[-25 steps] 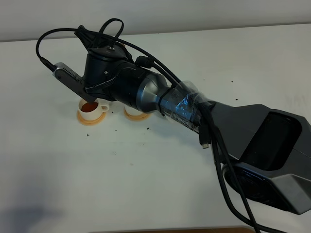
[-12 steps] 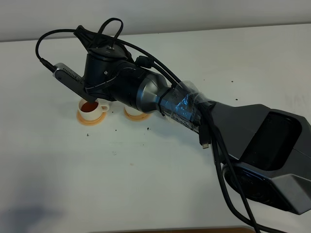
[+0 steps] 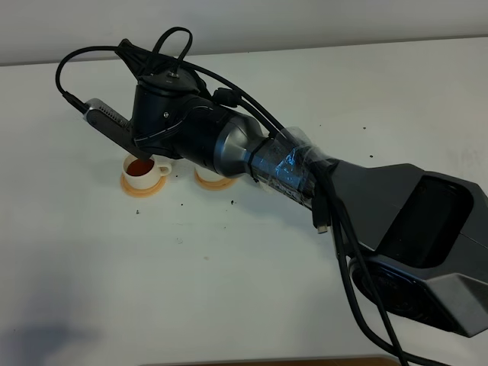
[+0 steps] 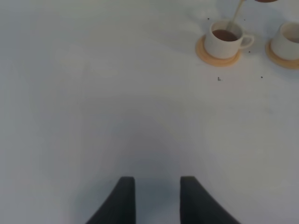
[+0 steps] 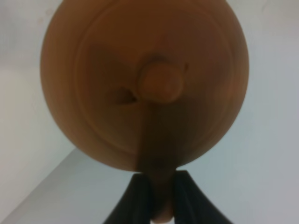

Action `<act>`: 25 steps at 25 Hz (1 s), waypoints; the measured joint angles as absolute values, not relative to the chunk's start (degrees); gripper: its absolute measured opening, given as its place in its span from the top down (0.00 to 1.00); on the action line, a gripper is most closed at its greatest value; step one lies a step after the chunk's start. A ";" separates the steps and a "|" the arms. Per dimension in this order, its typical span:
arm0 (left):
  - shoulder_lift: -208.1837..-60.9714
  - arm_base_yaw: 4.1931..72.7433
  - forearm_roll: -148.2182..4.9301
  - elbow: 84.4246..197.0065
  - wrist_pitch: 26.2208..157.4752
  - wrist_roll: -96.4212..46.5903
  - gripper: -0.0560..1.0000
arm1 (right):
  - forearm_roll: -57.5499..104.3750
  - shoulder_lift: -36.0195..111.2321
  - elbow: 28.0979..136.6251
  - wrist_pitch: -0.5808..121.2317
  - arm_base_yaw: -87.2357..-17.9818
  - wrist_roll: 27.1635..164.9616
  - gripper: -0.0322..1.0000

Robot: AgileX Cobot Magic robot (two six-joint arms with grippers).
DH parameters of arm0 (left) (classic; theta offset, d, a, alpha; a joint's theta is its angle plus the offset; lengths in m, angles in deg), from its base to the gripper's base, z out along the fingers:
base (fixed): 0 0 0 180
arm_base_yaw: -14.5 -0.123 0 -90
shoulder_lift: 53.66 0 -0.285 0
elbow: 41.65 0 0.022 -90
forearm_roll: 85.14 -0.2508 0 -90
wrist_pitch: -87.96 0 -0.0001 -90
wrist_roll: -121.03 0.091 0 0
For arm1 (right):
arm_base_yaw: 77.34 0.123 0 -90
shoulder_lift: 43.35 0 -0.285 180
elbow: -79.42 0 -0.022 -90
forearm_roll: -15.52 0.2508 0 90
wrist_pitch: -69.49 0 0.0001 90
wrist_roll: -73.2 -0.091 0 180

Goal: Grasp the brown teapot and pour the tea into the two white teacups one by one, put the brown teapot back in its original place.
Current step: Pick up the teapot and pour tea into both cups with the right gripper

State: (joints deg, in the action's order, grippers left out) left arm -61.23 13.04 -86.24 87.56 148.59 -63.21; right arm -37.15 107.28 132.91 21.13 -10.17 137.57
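**A:** Two cups to fill. Which one is getting tea at this moment?

**B:** The first teacup (image 4: 225, 38), directly below the right gripper (image 5: 162, 198). That hand is clamped tight on the loop handle (image 5: 161, 186) of the brown teapot (image 5: 93, 70), which hangs tipped just beyond its fingertips, lid facing the wrist. A thin stream (image 4: 237, 13) drops into the cup, which looks close to full.

**A:** So what makes this pour go well?

**B:** I'd hold the tilt gentle and the spout centred over the rim, then roll the wrist back level before sliding sideways. Move while tipped and tea will likely land on the coaster (image 4: 205, 53) or the table (image 4: 93, 93).

**A:** And the second teacup (image 4: 289, 39)?

**B:** Just beside the first, under the same forearm, so only a short shift is needed. How full it is, I cannot tell.

**A:** The other hand?

**B:** The left gripper (image 4: 156, 179) is spread and empty, well apart from both cups, which sit far ahead of its fingers.
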 joint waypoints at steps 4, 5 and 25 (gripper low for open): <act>-61.23 13.04 -86.24 87.56 148.59 -63.21 0.69 | -37.83 107.28 132.91 21.13 -10.17 137.57 0.84; -61.23 13.04 -86.24 87.56 148.59 -63.21 0.69 | -37.83 107.28 132.91 21.13 -10.17 137.57 0.84; -61.23 13.04 -86.24 87.56 148.59 -63.21 0.69 | -38.13 107.28 132.91 21.17 -10.17 137.39 0.84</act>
State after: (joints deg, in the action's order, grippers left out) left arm -61.23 13.04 -86.24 87.56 148.59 -63.21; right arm -38.13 107.28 132.91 21.17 -10.17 137.39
